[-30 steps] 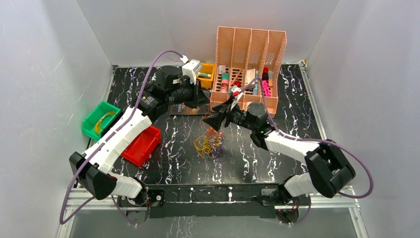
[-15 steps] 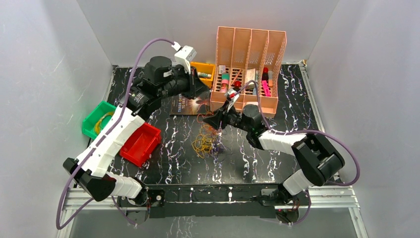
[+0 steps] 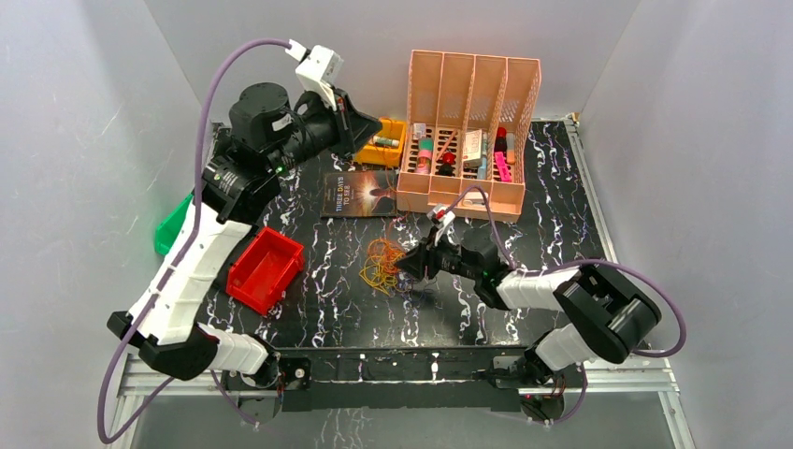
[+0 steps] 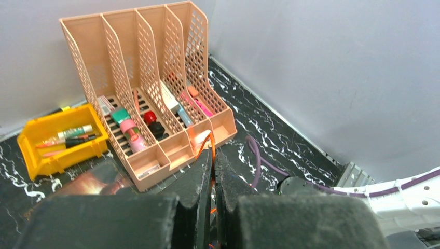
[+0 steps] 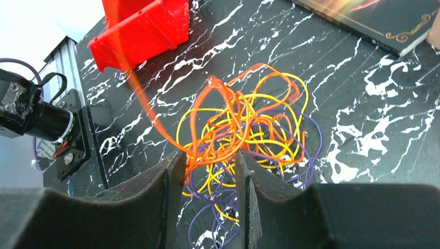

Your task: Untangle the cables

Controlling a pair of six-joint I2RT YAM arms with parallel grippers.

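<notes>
**A:** Which step of the untangle are we on?

**B:** Pulling one colour out, I'd say. The left gripper [image 3: 372, 125] is high at the back, near the rack. Its pads are clamped on one thin orange wire [image 5: 150, 116], which rises off the pile toward it. The right gripper [image 5: 209, 162] is low at the table, jaws about half apart, straddling the near edge of the loose tangle of yellow, orange and dark purple wires [image 5: 244, 129]. Strands lie in the gap, but I can't see anything pinched.

**A:** Where's the tangle?

**B:** Mid-table, in front of the dark hardback book [image 3: 360, 195] and right of the red plastic bin [image 3: 265, 269], apart from both.

**A:** Next move?

**B:** My read is that the right gripper needs to close on the yellow and purple strands only and pin them down. Then the left can draw the orange wire up and clear. Orange loops cross through the right gripper's gap too, so if it catches those, the whole clump will likely lift with the pull. Go slowly and watch for snags.

**A:** What about the surroundings?

**B:** Plain pale grey walls [image 3: 84, 140] on three sides. The table [image 3: 561, 206] is black with white marble veining and sits flat. A peach perforated four-slot file rack [image 3: 472, 94] stands at the back with small items in its slots. A green plastic bin [image 3: 173, 224] sits at the left edge, partly hidden by the left arm. A small yellow plastic bin [image 3: 388, 145] with pens sits left of the rack.
</notes>
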